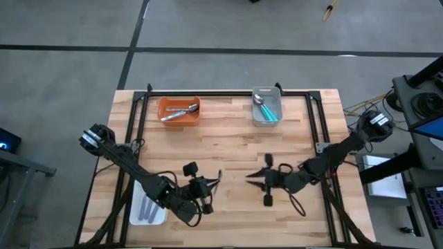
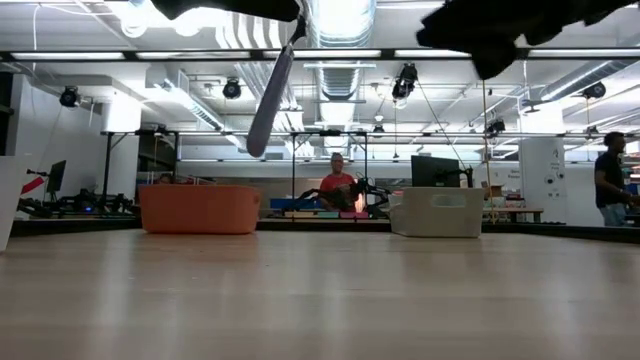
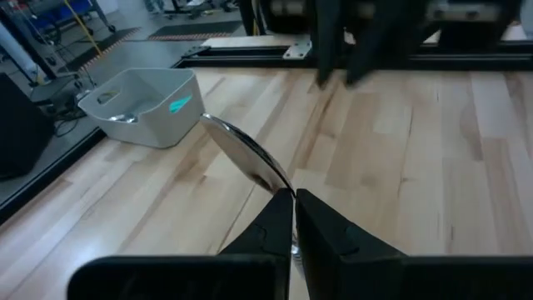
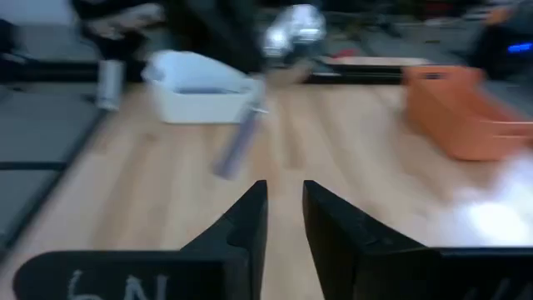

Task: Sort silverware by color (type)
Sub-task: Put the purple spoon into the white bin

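My left gripper hovers above the near middle of the table, shut on one spoon with a greyish-lavender handle. My right gripper faces it from the right, a short gap away. It is open and touches nothing. More silverware lies in the trays: silver spoons in the orange tray and teal spoons in the grey tray, both at the far side. Lavender spoons lie in the white tray at the near left. My left gripper pinches the spoon between its two fingertips at the neck, just behind the bowl. The shiny bowl sticks out beyond the fingertips. The spoon is lifted clear of the table, and its handle hangs slanting down below the gripper.
Black rails frame the far, left and right sides of the wooden table. Bare wood lies between the grippers and the far trays. People and equipment stand in the room beyond the table.
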